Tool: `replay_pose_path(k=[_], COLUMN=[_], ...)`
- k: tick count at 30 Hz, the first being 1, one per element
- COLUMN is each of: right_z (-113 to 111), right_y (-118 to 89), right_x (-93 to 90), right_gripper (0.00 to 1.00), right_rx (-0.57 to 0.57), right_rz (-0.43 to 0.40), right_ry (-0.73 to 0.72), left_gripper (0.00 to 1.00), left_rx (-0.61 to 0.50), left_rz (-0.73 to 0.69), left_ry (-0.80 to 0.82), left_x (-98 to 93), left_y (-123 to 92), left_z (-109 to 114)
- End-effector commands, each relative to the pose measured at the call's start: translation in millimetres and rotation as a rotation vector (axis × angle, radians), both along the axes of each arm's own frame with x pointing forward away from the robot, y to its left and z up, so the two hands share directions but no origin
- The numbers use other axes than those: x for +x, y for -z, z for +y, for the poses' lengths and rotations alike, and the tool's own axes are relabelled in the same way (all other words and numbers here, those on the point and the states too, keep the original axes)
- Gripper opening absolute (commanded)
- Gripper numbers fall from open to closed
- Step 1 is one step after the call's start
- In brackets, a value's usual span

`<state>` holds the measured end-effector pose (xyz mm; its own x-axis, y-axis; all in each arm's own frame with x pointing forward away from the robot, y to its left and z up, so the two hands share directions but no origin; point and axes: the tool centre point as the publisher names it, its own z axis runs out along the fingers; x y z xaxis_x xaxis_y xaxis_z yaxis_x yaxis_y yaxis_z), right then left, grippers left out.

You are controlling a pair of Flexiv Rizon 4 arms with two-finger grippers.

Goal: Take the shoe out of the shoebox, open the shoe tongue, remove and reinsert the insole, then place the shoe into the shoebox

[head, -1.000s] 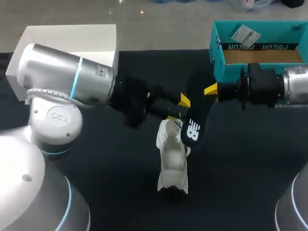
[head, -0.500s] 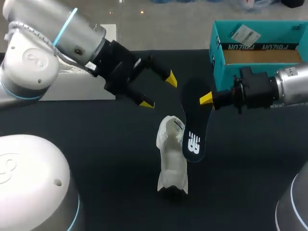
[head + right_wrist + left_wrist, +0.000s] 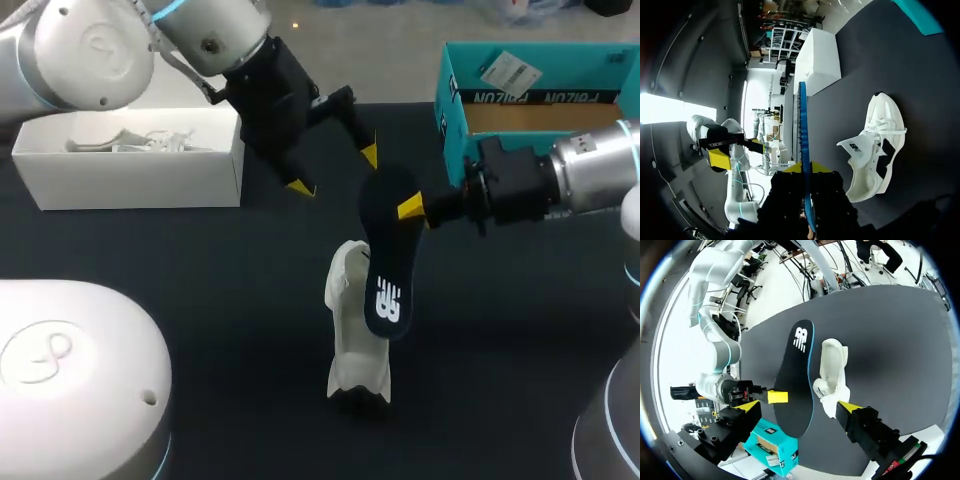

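Your right end effector [image 3: 410,208] is clamped on the black insole [image 3: 385,262], pinching its edge. The insole slants down from it toward the white shoe [image 3: 358,352] on the table [image 3: 200,260]. Your left end effector [image 3: 333,170] hovers empty with its fingers spread wide, just past the insole's upper end. The teal shoebox [image 3: 452,110] sits close behind your right end effector.

The insole [image 3: 388,255] hides part of the shoe [image 3: 358,350], and the shoebox [image 3: 452,115] runs off the head view's right edge.
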<state>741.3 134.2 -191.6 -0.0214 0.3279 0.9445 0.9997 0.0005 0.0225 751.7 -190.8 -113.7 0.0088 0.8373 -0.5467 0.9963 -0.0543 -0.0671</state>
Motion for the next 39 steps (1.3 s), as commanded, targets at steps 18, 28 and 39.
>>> replay_pose_path(k=[18, 28, 39], right_z=[33.7, 40.7, 45.0], right_y=[13.8, 20.1, 21.2], right_x=[-1.5, -3.0, 4.4], right_gripper=[0.00, 0.00, 0.00], right_rx=[-0.032, -0.041, 0.024], right_rz=[0.002, 0.010, 0.008], right_ry=[-0.018, -0.028, 0.060], left_gripper=[1.00, 1.00, 1.00], left_rx=[0.355, 0.549, 0.588], left_rz=[-0.039, -0.099, -0.189], left_ry=[0.117, 0.108, 0.094], left_x=[1.1, 13.1, 27.9], left_y=[3.4, 6.9, 1.5], left_z=[13.7, 3.7, -8.9])
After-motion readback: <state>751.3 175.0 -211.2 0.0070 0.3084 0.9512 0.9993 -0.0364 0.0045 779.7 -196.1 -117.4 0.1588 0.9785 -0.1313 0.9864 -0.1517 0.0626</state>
